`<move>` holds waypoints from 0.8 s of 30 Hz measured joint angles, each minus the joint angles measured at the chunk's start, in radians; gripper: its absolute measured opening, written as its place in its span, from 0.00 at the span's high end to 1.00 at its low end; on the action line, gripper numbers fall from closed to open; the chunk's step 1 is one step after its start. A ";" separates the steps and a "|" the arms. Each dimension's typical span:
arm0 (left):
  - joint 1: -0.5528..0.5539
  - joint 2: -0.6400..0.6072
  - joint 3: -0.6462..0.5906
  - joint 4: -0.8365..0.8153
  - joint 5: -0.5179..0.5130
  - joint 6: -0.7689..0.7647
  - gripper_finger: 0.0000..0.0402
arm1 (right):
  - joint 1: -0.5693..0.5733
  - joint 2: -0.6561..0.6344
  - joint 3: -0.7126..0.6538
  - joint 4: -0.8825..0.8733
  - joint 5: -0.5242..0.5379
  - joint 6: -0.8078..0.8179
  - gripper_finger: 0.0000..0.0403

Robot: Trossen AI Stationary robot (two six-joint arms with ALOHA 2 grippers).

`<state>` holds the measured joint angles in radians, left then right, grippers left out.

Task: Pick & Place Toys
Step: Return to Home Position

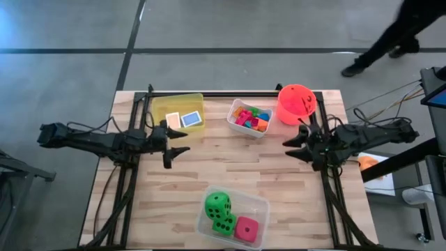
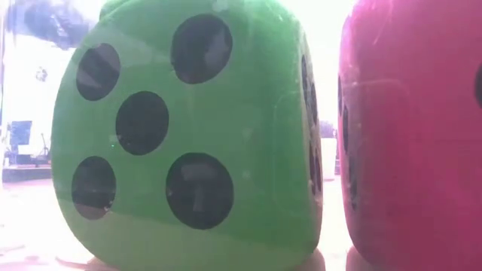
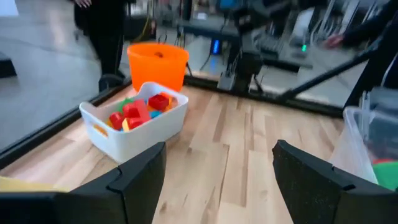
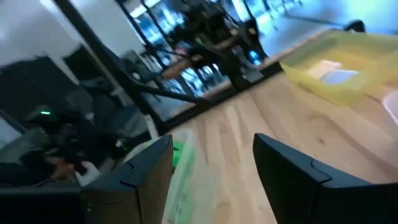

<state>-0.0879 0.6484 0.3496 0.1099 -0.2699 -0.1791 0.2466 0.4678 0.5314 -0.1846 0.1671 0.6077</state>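
Observation:
Small bright blocks (image 1: 251, 117) fill a white tub (image 3: 112, 137) at the far middle of the table. Blue and beige tiles (image 1: 185, 118) lie in a yellow tub (image 1: 162, 108) at the far left. Two green dice (image 1: 220, 211) and a pink die (image 1: 246, 229) sit in a clear tub (image 1: 260, 203) near the front edge; the low view is filled by a green die (image 2: 188, 135) and the pink die (image 2: 414, 135). My left gripper (image 1: 178, 143) hovers open beside the yellow tub, its fingers bare (image 3: 217, 152). My right gripper (image 1: 291, 143) hovers open below the orange bucket (image 1: 296, 103), also bare (image 4: 211, 143).
Bare wood lies in the table's middle between the two grippers and the tubs. A black frame runs along the far edge and down both sides. A person (image 1: 390, 35) walks on the floor beyond the far right corner.

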 joint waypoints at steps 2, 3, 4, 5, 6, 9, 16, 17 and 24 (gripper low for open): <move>0.000 -0.019 -0.075 0.120 0.000 -0.007 0.30 | 0.000 -0.060 -0.069 0.064 -0.013 -0.013 0.46; 0.000 -0.029 -0.112 0.186 0.000 -0.011 0.30 | 0.000 -0.088 -0.099 0.092 -0.016 -0.020 0.46; 0.000 -0.034 -0.144 0.258 0.000 -0.011 0.30 | 0.000 -0.120 -0.123 0.106 -0.016 -0.029 0.46; 0.001 -0.043 -0.176 0.317 0.000 -0.011 0.30 | 0.000 -0.152 -0.146 0.106 -0.017 -0.033 0.46; 0.001 -0.056 -0.207 0.361 0.000 -0.011 0.30 | 0.000 -0.183 -0.167 0.105 -0.015 -0.035 0.46; 0.003 -0.080 -0.262 0.427 0.000 -0.020 0.30 | 0.000 -0.287 -0.216 0.098 -0.020 -0.037 0.46; 0.004 -0.111 -0.309 0.415 0.000 -0.057 0.30 | 0.000 -0.468 -0.282 0.057 -0.036 -0.088 0.46; 0.004 -0.111 -0.313 0.406 0.000 -0.057 0.30 | 0.000 -0.466 -0.281 0.051 -0.044 -0.099 0.46; 0.005 -0.121 -0.346 0.350 0.016 -0.132 0.30 | 0.000 -0.437 -0.284 0.011 -0.037 -0.106 0.46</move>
<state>-0.0834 0.5274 0.0040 0.4600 -0.2539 -0.3115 0.2465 0.0311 0.2475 -0.1733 0.1296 0.5014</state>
